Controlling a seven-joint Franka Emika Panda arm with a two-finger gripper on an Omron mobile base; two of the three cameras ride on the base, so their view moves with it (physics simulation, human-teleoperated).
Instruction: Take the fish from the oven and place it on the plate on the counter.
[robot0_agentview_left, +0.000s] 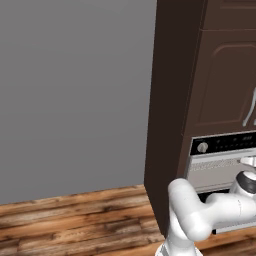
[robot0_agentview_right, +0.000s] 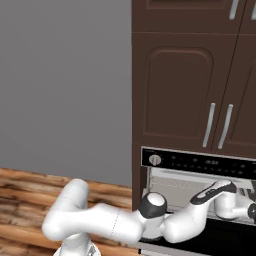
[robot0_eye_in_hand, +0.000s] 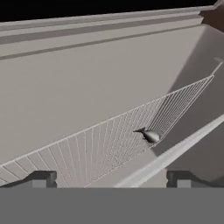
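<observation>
Fish (robot0_eye_in_hand: 150, 135) lies on the rack (robot0_eye_in_hand: 109, 144) beyond the spread hand (robot0_eye_in_hand: 112, 178).

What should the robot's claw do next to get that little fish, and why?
Probably reach further into the oven toward the fish. In the hand view the claw is open with nothing between its tips, and the fish lies on the wire rack, ahead of the claw and a bit to the right, so it likely has to get closer before it can grab.
</observation>
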